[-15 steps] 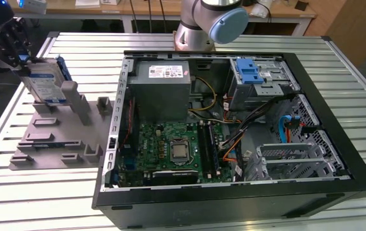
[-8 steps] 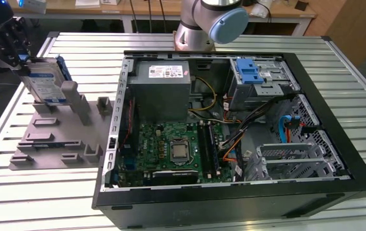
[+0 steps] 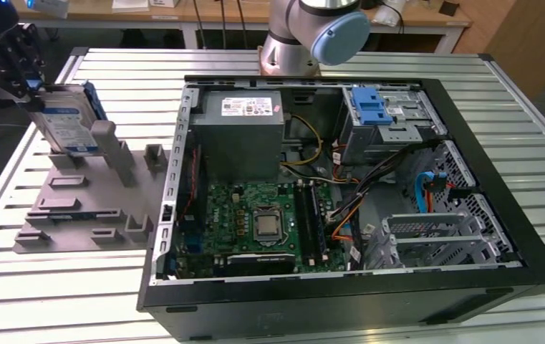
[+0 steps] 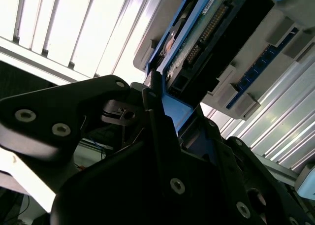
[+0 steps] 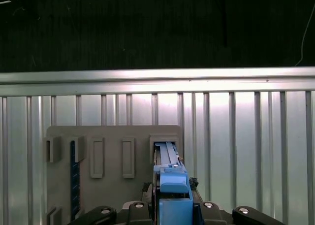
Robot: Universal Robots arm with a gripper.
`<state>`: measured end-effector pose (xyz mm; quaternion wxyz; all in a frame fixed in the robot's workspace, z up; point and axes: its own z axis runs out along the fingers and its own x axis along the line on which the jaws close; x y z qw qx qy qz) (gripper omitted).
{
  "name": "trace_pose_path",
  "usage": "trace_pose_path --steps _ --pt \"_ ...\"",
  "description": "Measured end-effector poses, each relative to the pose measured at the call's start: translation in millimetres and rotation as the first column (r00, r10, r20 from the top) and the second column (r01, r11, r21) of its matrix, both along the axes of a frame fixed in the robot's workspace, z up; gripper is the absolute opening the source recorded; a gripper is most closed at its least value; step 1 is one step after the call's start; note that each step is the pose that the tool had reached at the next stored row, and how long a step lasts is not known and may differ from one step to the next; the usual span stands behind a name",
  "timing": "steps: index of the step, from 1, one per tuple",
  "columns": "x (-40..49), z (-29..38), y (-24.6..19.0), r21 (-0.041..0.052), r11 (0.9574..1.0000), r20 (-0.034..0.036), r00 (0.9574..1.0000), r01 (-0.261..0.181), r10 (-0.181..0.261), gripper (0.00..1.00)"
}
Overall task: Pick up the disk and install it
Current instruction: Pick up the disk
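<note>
**Exterior view.** Locate the gripper [image 3: 29,87] at the exterior view's far left, above the slatted table [image 3: 43,301]. Its fingers are closed on the upper end of the disk [image 3: 65,120]. The disk stands on edge, tilted, at the far corner of the grey fixture plate [image 3: 62,183], well apart from the open computer case [image 3: 349,308]. You cannot tell whether the disk's lower edge rests in the plate or hangs just clear of it. The frame's edge cuts off part of the gripper body. Note the blue-and-white label on the disk's face and the white sticker on the grey box [image 3: 238,132] inside the case; the print on neither can be made out. The silver cage [image 3: 379,107] with its blue latch sits in the case's far corner, toward the exterior view's right.

**Second wrist view.** The black fingers [image 4: 153,112] flank the blue bracket at the near end of the disk [image 4: 211,33] and press against it from both sides. You see the connector edge and a strip of circuit board — the rest of the disk is cut off.

**First wrist view.** You look along the thin edge of the disk [image 5: 170,178]. Its blue bracket fills the space between the two fingers [image 5: 135,205], with no gap visible. The disk lines up with the end slot of the fixture plate [image 5: 113,151] — the slot nearest the bare slats. The fingertips show on either side of the bracket.
</note>
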<state>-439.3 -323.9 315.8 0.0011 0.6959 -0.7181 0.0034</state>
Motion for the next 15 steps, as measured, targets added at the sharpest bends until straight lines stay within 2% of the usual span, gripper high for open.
trace_pose_path --steps 9,15 --pt "0.0 4.2 0.0 0.0 1.0 0.0001 1.0 0.0 0.0 0.36" --pt "0.0 9.5 0.0 0.0 1.0 0.0 1.0 0.0 0.0 0.36"
